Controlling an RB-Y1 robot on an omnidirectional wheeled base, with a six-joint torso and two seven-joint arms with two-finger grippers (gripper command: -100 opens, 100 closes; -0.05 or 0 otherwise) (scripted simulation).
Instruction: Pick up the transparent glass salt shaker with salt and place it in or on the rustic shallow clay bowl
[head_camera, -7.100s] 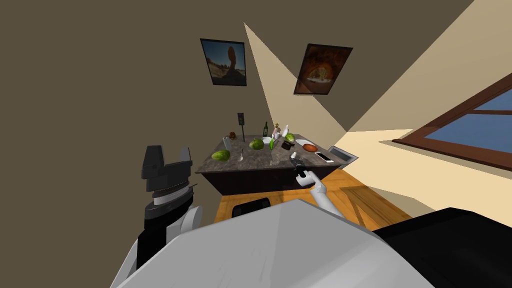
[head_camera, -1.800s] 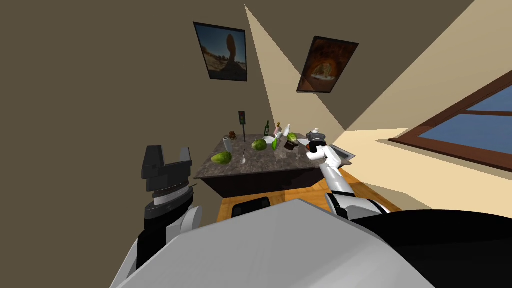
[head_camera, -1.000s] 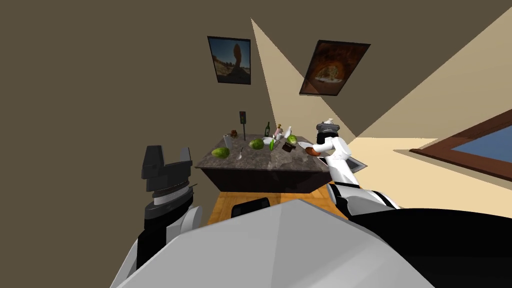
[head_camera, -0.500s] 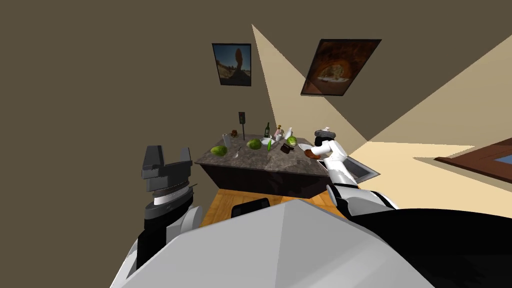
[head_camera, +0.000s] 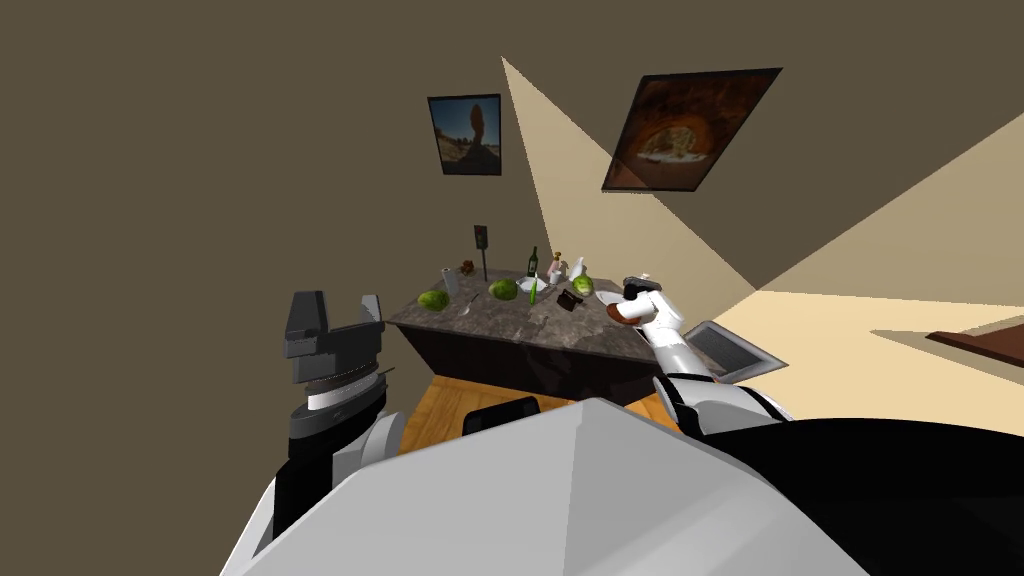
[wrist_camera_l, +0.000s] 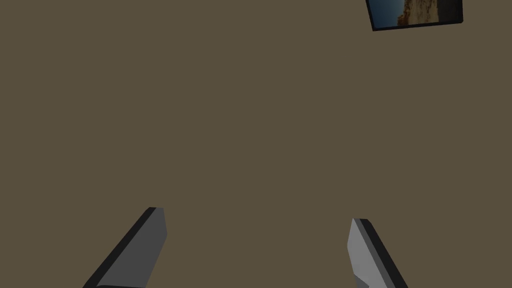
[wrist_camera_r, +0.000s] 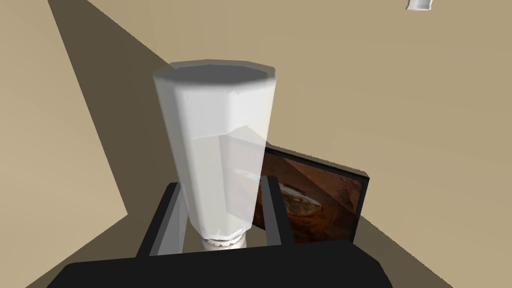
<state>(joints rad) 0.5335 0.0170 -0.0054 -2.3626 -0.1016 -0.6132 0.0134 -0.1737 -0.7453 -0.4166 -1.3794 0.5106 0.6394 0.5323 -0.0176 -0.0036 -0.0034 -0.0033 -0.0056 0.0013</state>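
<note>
My right gripper (head_camera: 637, 289) is shut on the salt shaker (wrist_camera_r: 220, 145), a pale translucent tumbler part-filled with white. Its sides are pressed between the two fingers (wrist_camera_r: 172, 222), and its narrow end points toward the gripper body. In the head view the hand hangs just above the reddish-brown shallow bowl (head_camera: 621, 313), which sits at the right end of the dark marbled table (head_camera: 500, 322); I cannot tell whether the shaker touches the bowl. My left gripper (head_camera: 333, 322) is raised at my left side, and its fingers (wrist_camera_l: 137, 245) stand open with nothing between them.
Green melons (head_camera: 433, 299), a dark bottle (head_camera: 533, 261), a white jug (head_camera: 578, 266), a dark box (head_camera: 568, 300) and a spoon (head_camera: 470, 303) stand on the table. A grey flat tray (head_camera: 735, 349) lies right of the table. Wooden floor (head_camera: 440, 410) lies before it.
My view has shifted a little, so the window is almost out of the picture. My right hand, still holding the shaker, has come down closer over the bowl. The left arm has not moved.
</note>
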